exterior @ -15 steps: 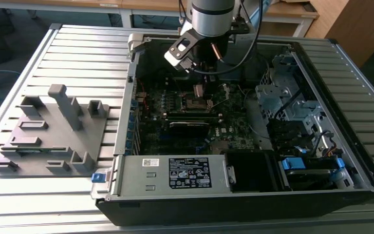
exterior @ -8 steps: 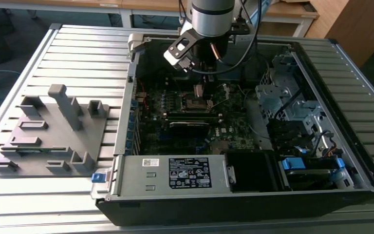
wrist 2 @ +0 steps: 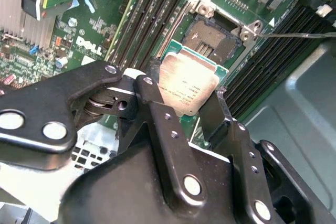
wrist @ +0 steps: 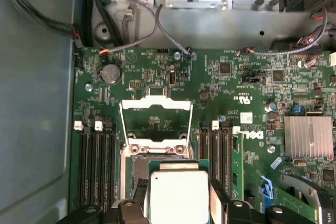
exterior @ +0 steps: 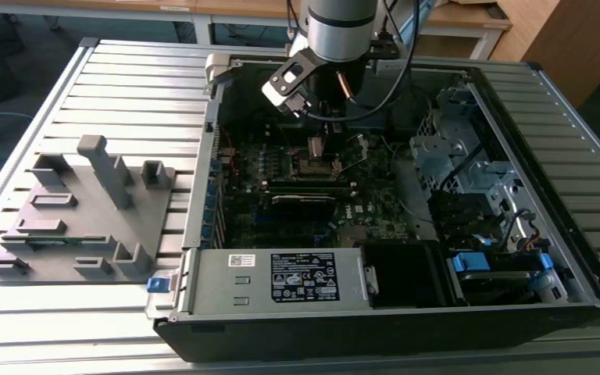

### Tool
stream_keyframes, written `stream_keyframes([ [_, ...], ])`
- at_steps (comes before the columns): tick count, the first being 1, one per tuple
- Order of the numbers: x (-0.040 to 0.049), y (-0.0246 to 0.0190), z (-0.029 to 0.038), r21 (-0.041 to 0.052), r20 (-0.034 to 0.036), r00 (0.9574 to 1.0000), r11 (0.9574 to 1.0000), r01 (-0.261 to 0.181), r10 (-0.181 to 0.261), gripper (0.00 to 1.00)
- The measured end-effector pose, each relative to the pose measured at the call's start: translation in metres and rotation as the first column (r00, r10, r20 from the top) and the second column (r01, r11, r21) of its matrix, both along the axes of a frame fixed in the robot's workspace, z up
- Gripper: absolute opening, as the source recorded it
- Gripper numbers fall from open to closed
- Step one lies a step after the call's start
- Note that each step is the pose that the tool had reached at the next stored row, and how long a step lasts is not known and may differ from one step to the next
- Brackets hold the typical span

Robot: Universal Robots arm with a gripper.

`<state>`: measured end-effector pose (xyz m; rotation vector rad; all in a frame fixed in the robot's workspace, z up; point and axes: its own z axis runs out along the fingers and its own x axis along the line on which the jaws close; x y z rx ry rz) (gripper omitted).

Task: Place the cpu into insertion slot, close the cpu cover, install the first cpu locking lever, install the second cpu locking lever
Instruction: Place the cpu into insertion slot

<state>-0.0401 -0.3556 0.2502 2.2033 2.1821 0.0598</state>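
Note:
My gripper is shut on the cpu, a small square chip with a grey-silver top and a green edge. It hangs tilted just above the insertion slot, whose dark centre lies bare inside a silvery rim. In the first wrist view the cpu sits between the black fingers, partly over the slot. The cpu cover, a thin silvery frame, stands swung open beyond the slot. A thin locking lever sticks out beside the socket. In the exterior view the gripper reaches down into the open computer case.
Long black memory slots flank the socket on both sides. A finned heat sink sits further along the motherboard. A grey box with a white label lies at the case front. A grey fixture stands on the slatted table, exterior view's left.

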Motion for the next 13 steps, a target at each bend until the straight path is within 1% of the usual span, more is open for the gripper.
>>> stream_keyframes([
  [1, 0.0000, 0.0000, -0.0005, 0.0001, -0.0048, 1.0000, 1.0000, 0.000, 0.000, 0.54],
  [2, 0.0000, 0.0000, -0.0005, 0.0000, -0.0066, 1.0000, 1.0000, -0.001, 0.001, 0.54],
  [4, -0.0001, 0.0000, -0.0005, -0.0001, -0.0069, 1.0000, 1.0000, 0.000, 0.000, 0.54],
  [6, 0.0000, 0.0000, -0.0019, 0.0001, -0.0071, 1.0000, 1.0000, -0.001, 0.001, 0.54],
  [13, 0.0000, 0.0000, -0.0022, 0.0001, -0.0071, 1.0000, 1.0000, -0.001, 0.001, 0.54],
])
